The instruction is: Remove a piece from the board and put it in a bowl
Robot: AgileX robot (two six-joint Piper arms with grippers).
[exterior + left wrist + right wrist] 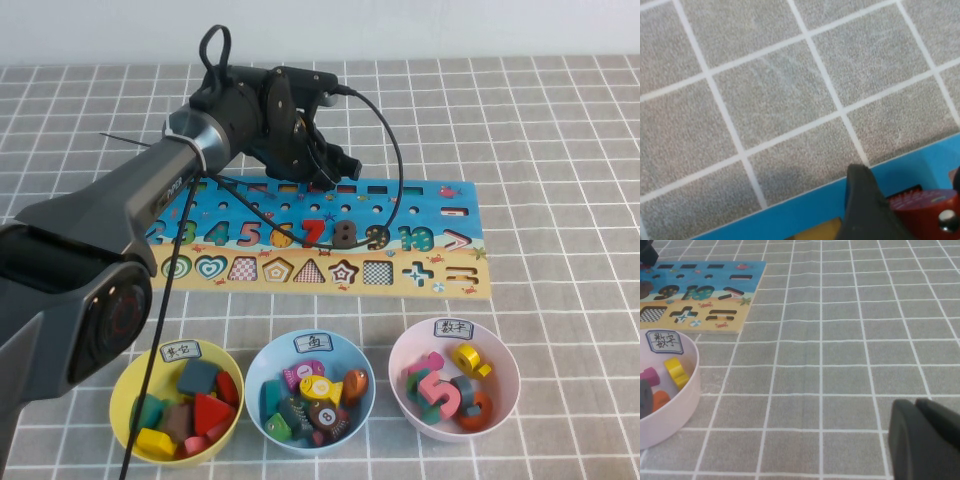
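I am looking down on a grey tiled table (pixel 560 150) with the long board (pixel 430 205) lying across its middle, blue sea print above a sandy strip. My left arm (pixel 120 230) is reaching from the near left corner diagonally over the board's far edge, and the left gripper (pixel 322 170) is hanging at the top row of slots, roughly above the numerals 6 and 7.

Three bowls are sitting in a row on the near side of the board: a yellow bowl (pixel 128 385) on the left, the light blue bowl (pixel 262 375) in the middle with its white label at the far rim, and a pink bowl (pixel 505 375) on the right. All three are holding coloured blocks.

In the left wrist view, one dark finger (pixel 865 210) is right beside the piece (pixel 925 207), a red block sitting at the board's blue edge; the second finger is out of frame, but the jaws are standing wide and have not yet closed on the piece between them.

The right gripper (pixel 925 440) is hanging above bare tiles, well apart from the pink bowl. It is shut and empty.
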